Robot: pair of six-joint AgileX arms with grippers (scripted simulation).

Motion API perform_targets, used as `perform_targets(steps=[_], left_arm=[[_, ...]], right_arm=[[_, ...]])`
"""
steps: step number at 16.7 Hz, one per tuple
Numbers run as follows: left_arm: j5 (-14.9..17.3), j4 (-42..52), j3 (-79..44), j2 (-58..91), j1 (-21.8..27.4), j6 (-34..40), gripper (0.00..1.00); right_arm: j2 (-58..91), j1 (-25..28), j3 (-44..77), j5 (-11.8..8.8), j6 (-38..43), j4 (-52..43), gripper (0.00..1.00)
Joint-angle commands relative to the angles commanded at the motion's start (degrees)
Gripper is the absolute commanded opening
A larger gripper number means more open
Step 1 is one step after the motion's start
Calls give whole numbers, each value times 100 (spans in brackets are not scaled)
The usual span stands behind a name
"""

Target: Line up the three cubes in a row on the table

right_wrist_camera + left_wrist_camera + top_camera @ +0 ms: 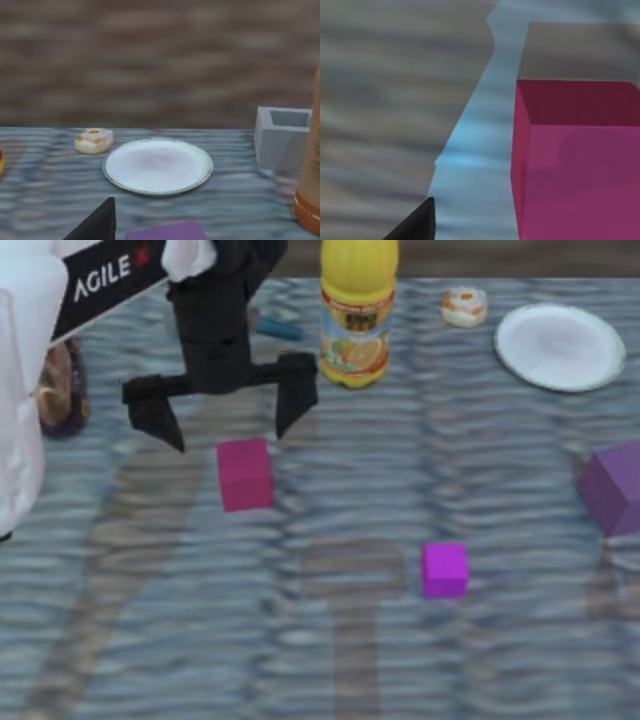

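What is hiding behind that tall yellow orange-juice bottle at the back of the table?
Behind the yellow juice bottle, only the blue-grey rippled table and its dark wood edge show; whatever sits directly behind it is covered.

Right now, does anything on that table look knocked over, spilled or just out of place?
Nothing is spilled or toppled. The juice bottle stands upright and the paper plate lies flat. The three cubes aren't in a row yet: the crimson-pink cube sits below the open left gripper, the magenta cube lies lower, and the purple cube sits at the right edge.
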State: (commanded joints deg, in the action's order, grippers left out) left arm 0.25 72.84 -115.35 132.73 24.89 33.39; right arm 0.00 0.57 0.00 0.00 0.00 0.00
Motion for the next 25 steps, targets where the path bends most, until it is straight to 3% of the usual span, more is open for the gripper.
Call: perform_targets(steps=[6, 11, 24, 25], left_arm=[[3, -1391, 1013, 319, 8, 4, 100], [4, -1531, 1138, 370, 12, 7, 100], [4, -1531, 1138, 370, 12, 7, 2], [4, -1531, 1138, 370, 12, 7, 0]], right_arm=[[0, 0, 0, 0, 0, 0, 100], [0, 0, 0, 0, 0, 0, 100], [0, 0, 0, 0, 0, 0, 100], [0, 0, 0, 0, 0, 0, 100]])
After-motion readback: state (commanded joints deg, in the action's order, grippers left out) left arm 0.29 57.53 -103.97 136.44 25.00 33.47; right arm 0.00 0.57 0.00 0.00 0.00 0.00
